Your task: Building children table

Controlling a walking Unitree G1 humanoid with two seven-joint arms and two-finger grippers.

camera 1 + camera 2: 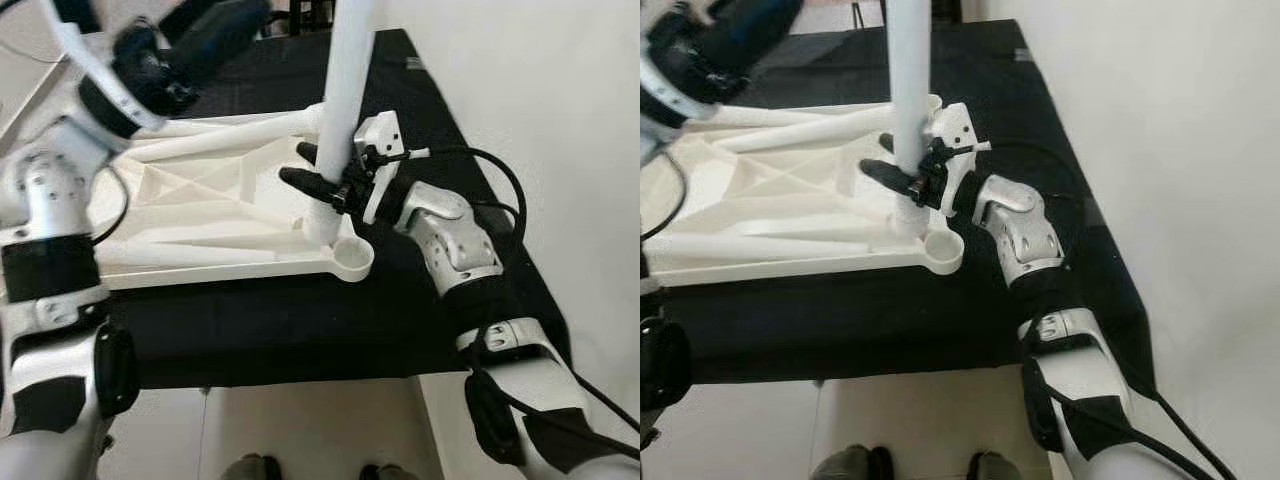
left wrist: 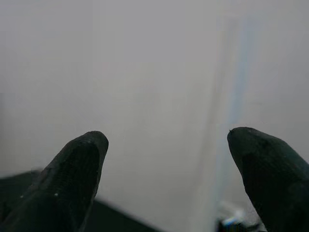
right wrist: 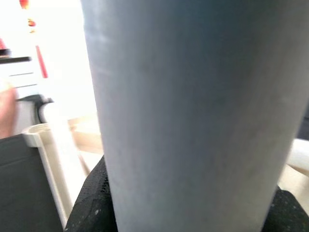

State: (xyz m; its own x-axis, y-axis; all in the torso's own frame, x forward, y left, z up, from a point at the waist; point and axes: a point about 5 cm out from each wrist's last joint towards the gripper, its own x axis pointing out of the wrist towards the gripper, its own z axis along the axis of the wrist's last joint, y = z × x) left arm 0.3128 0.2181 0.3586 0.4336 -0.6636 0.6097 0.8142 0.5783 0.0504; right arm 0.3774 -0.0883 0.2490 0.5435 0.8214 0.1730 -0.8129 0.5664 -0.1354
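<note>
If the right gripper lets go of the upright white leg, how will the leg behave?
The white leg looks stiff and smooth, so it may slip in the right gripper. It is held in the air above the tabletop's corner, so it would probably drop.

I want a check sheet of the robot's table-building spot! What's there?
Surface: black cloth-covered work surface.
Job's things: white plastic tabletop lying underside up; white round table leg held upright in the air near its corner socket; more white legs lying on it.
Clutter: nothing seen.
Grippers: right gripper shut on the upright leg; left gripper open, raised.
Cables: black cable looping by the right arm.
Surroundings: pale floor, white wall.
</note>
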